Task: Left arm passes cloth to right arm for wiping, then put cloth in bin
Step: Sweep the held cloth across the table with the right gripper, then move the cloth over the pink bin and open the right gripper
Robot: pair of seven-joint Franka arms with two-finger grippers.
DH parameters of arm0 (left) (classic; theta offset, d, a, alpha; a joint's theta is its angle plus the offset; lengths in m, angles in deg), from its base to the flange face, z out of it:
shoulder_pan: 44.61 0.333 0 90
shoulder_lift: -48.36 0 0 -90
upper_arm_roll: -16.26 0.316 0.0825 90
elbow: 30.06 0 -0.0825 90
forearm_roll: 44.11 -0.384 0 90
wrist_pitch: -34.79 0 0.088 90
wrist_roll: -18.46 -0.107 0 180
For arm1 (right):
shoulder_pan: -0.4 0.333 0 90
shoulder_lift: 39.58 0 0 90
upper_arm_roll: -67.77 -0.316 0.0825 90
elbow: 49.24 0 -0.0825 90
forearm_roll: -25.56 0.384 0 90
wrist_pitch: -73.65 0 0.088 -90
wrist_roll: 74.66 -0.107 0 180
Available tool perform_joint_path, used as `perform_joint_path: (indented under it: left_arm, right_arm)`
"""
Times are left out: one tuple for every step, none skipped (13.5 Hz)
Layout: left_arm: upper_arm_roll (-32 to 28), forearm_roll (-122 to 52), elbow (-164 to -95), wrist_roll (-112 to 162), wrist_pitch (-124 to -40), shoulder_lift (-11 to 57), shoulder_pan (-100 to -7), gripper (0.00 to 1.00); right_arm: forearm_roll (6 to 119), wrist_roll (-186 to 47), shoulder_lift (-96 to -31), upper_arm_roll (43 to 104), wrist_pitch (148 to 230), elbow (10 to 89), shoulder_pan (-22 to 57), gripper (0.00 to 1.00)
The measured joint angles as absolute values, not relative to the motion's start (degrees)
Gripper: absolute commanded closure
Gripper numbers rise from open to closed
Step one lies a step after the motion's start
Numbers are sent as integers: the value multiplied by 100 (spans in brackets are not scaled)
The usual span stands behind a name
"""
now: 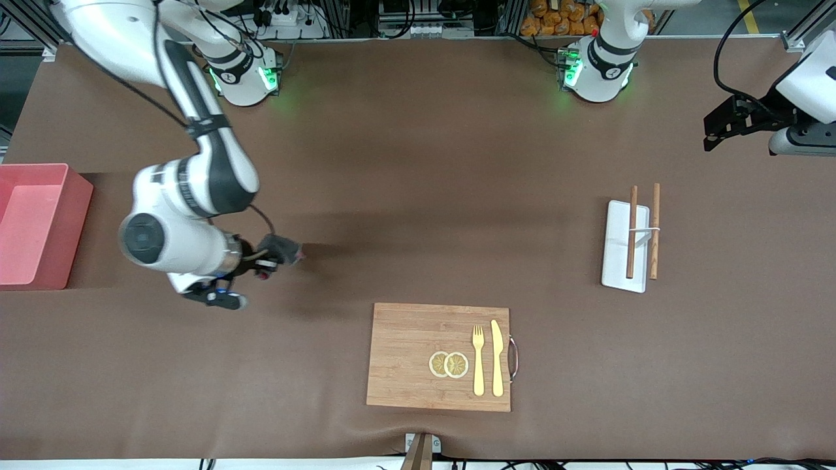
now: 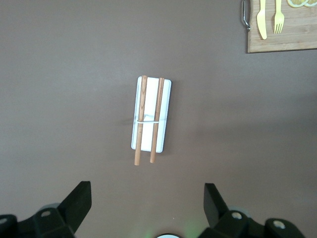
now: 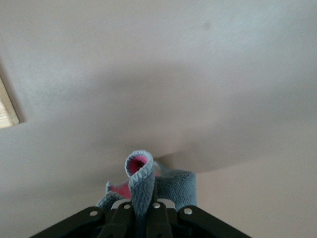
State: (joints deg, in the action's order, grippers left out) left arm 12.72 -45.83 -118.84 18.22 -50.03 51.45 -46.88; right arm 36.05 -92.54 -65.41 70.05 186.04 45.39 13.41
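The dark grey cloth (image 1: 282,248) is bunched in my right gripper (image 1: 271,256), which is shut on it above the brown table, between the pink-red bin (image 1: 39,225) and the wooden board. In the right wrist view the cloth (image 3: 143,186) folds up between the closed fingers and shows a pink inner side. The bin stands at the right arm's end of the table and looks empty. My left gripper (image 2: 147,206) is open and empty, held high over the table above the white tray (image 2: 151,114); in the front view it shows at the edge (image 1: 731,124).
A wooden cutting board (image 1: 439,356) with a yellow fork, a yellow knife and two lemon slices lies near the front camera. A white tray (image 1: 626,245) with two wooden chopsticks lies toward the left arm's end.
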Motion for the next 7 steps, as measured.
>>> perform_joint_path:
  left_arm:
    - [1275, -4548, -11886, 1822, -5024, 5135, -4682, 0]
    - [1277, -4526, -11892, 1822, -5073, 5109, -4681, 0]
    - [1277, -4518, -11896, 1822, -5128, 5075, -4681, 0]
    - [1273, -4511, -11897, 1822, -5181, 5043, -4686, 0]
    - [1266, -4506, -11897, 1822, -5210, 5018, -4696, 0]
    - [1256, -4504, -11897, 1822, -5228, 5003, -4707, 0]
    - [1240, -4502, -11897, 1822, -5237, 4993, -4713, 0]
  right_arm:
    - [3588, -8960, -6481, 7015, 18535, 4515, 1175, 100]
    - [3556, -8637, -6420, 7033, 18486, 4503, 1011, 100]
    - [3526, -8268, -6371, 7062, 18427, 4498, 839, 100]
    - [3512, -7835, -6333, 7087, 18326, 4475, 627, 100]
    - [3500, -7393, -6302, 7106, 18159, 4415, 380, 100]
    - [3483, -6959, -6275, 7121, 17918, 4311, 106, 100]
    - [3441, -6526, -6253, 7131, 17659, 4168, -186, 100]
